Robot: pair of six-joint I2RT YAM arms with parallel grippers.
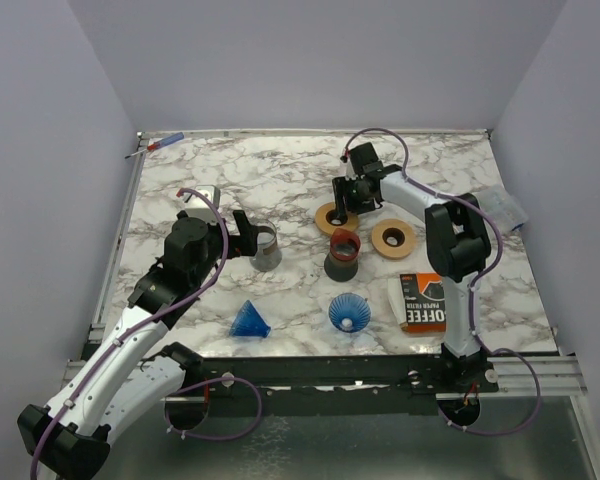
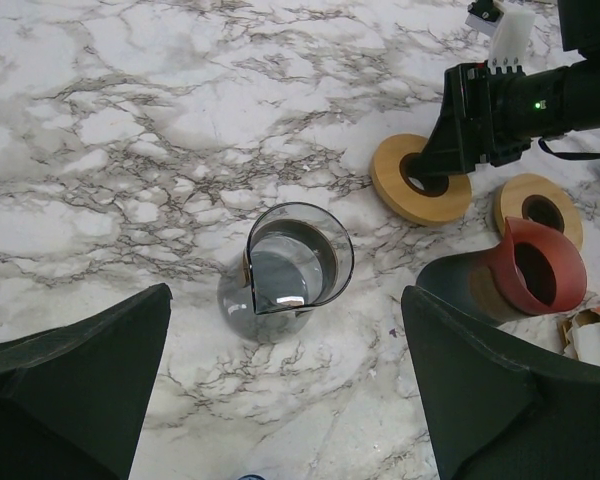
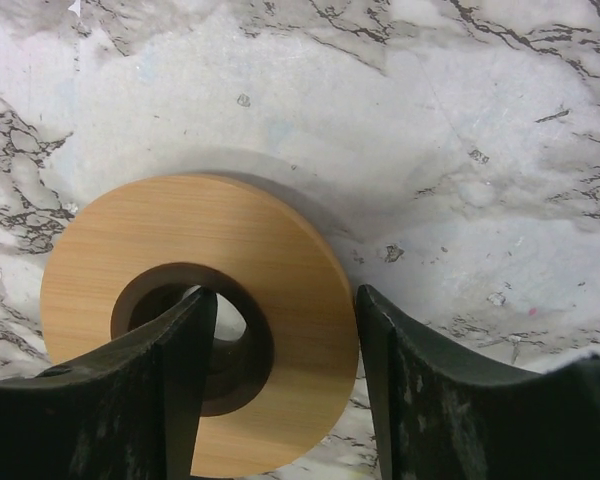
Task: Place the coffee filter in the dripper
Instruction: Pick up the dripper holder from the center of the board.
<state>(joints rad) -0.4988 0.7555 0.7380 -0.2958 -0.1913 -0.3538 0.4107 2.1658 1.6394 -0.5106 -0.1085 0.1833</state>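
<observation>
No loose coffee filter shows; an orange and black pack printed COFFEE (image 1: 421,301) lies front right. A blue ribbed cone dripper (image 1: 348,312) stands mouth up near the front, and a second blue cone (image 1: 249,320) lies left of it. My right gripper (image 3: 285,300) is open and straddles the wall of a wooden ring (image 3: 180,230): one finger in its hole, the other against its outer edge. In the top view that right gripper (image 1: 348,205) is over the ring (image 1: 325,220). My left gripper (image 2: 285,292) is wide open and holds nothing, just short of a glass carafe (image 2: 290,262).
A dark cone with a red rim (image 1: 342,253) stands between the carafe (image 1: 266,247) and a second wooden ring (image 1: 392,238). A blue-handled tool (image 1: 155,146) lies at the far left corner. A clear bag (image 1: 505,208) sits at the right edge. Purple walls enclose the marble table (image 1: 280,170).
</observation>
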